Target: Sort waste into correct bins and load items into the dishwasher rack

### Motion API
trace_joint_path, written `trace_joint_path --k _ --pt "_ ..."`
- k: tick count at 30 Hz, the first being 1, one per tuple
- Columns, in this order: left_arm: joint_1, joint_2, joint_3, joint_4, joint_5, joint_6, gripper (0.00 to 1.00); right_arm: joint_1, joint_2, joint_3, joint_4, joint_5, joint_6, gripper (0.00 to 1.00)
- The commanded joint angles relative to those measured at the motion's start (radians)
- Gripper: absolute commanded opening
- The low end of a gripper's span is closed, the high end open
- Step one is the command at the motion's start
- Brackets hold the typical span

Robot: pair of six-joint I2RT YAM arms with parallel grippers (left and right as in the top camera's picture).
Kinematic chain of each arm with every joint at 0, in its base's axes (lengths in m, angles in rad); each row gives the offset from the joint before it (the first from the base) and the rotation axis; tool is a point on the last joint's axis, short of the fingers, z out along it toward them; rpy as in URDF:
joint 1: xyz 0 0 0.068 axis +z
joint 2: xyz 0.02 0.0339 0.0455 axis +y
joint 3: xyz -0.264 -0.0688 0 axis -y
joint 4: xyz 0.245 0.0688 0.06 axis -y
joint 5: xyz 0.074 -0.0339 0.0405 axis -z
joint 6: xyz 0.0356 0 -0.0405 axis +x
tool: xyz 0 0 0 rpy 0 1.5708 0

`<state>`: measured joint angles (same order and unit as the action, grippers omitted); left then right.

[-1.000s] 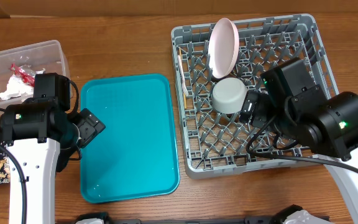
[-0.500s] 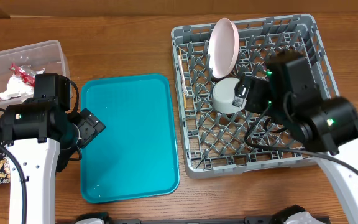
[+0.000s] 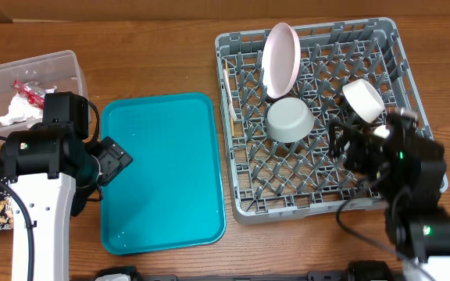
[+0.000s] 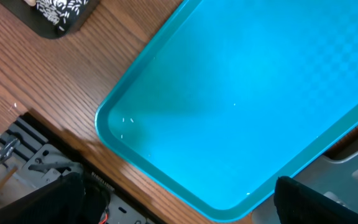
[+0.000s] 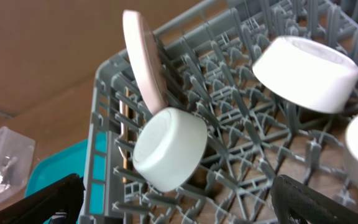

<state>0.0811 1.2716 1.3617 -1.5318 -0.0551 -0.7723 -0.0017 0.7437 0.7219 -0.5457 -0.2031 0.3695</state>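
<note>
My right gripper (image 5: 178,186), spread and empty, has withdrawn; the whitish bowl (image 3: 363,99) now sits loaded near the middle of the dishwasher rack (image 3: 303,183).

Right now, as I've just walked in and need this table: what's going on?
The dishwasher rack holds a pink plate on edge, a grey bowl and a white bowl. A napkin and foil wrapper lie in the clear tub. The left pincer hangs open over the edge of the teal tray, the right pincer open above the rack; neither holds anything.
</note>
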Motion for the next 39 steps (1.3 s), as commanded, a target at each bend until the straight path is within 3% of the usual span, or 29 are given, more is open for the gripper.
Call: trace_joint_path --k 1,8,14,27,33,39 --pt "0.004 -0.01 0.001 0.0 0.003 -0.013 1.0 -0.02 -0.133 -0.149 0.071 -0.058 -0.065 1.0" --pt "0.004 -0.01 0.001 0.0 0.003 -0.013 1.0 -0.017 -0.394 -0.509 0.307 -0.046 -0.063 1.0" --pt "0.004 -0.01 0.001 0.0 0.003 -0.013 1.0 -0.017 -0.519 -0.655 0.358 -0.039 -0.063 1.0" --pt "0.004 -0.01 0.001 0.0 0.003 -0.013 1.0 -0.017 -0.735 -0.67 0.373 0.112 -0.06 1.0" --pt "0.004 -0.01 0.001 0.0 0.003 -0.013 1.0 -0.017 -0.742 -0.671 0.367 0.177 -0.061 1.0" --pt "0.004 -0.01 0.001 0.0 0.003 -0.013 1.0 -0.021 -0.742 -0.671 0.365 0.194 -0.208 1.0"
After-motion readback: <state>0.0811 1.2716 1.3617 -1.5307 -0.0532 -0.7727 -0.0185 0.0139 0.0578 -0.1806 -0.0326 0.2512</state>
